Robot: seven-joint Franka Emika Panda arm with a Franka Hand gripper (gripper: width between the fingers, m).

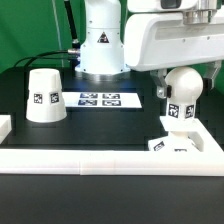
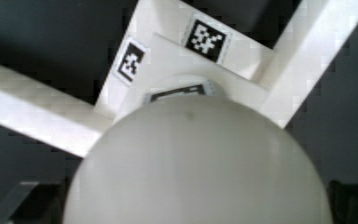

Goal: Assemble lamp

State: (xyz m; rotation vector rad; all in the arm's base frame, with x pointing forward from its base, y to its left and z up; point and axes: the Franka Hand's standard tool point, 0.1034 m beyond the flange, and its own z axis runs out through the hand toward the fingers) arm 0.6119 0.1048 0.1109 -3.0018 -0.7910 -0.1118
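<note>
**A:** Item one, the hand (image 1: 183, 84). How is it entered?

**B:** It is listed at the exterior view's right, hanging below the white arm (image 1: 100, 40). It is pinched on the bulb (image 1: 181, 95), with a dark finger seen against each side of the ball. In the wrist view the ball fills the lower middle of the frame.

**A:** Item two, the bulb. Where is it placed?

**B:** It is held upright, ball on top, with a tag shown on its narrow neck. The neck is set down onto the base (image 1: 170, 146); how deep it is seated cannot be told.

**A:** Item three, the base?

**B:** It is recorded as flat, square, white and tagged. It is lodged in the corner of the white rail (image 1: 90, 162) at the front of the black tabletop (image 1: 100, 130), on the exterior view's right.

**A:** Item four, the shade (image 1: 43, 97)?

**B:** It is stood on its wide end at the exterior view's left, two tags facing the camera, well apart from the bulb and base.

**A:** Anything else?

**B:** The marker board (image 1: 100, 99) is noted lying flat between the shade and the bulb, in front of the arm's foot.
</note>
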